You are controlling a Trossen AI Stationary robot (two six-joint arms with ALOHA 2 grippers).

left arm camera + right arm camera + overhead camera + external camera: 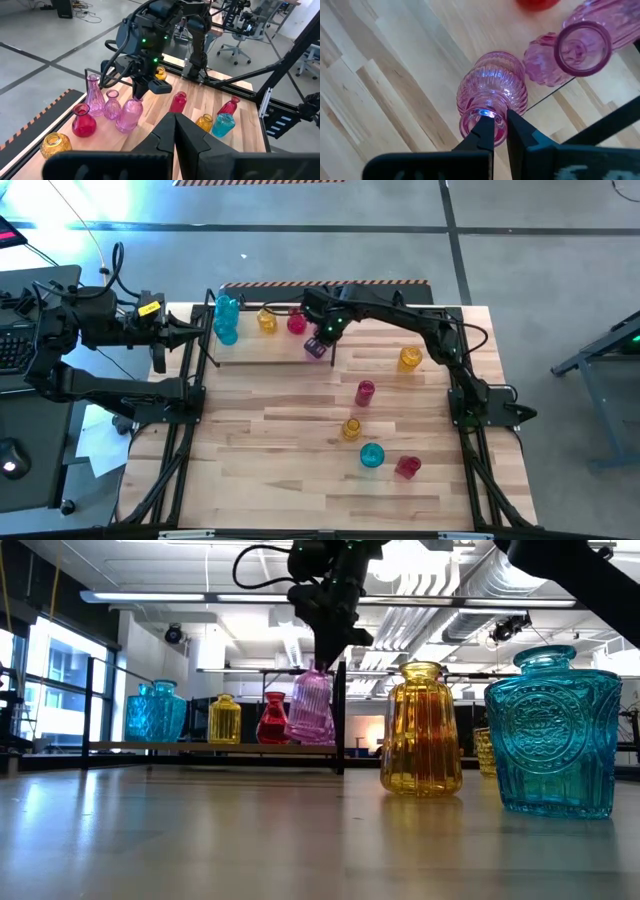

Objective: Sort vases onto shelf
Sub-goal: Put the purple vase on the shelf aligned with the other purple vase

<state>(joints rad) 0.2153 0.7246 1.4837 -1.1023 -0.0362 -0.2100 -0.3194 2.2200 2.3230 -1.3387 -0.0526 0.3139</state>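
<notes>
My right gripper [320, 338] reaches over the right end of the shelf [240, 358], shut on a ribbed pink vase [311, 710]. That vase tilts; its base sits at the height of the plank, and I cannot tell if it touches. On the shelf stand cyan [226, 320], yellow [267, 320] and red [296, 322] vases, and two more pink ones [94, 97] [112, 105]. My left gripper [175, 125] waits shut at the table's left edge. My right gripper [500, 131] holds the pink vase by the rim of its neck [470, 125], coming from above and pointing down. One finger [485, 131] seems to be over the mouth and the other [517, 127] outside the neck. The vase's body [492, 92] hangs tilted below the fingers.
Loose vases stand on the table's right half: yellow [410, 358], pink [365, 392], small yellow [351, 428], cyan [371, 456], red [407, 467]. A black shelf post [341, 715] rises right beside the held vase. The table's left and near parts hold no vases.
</notes>
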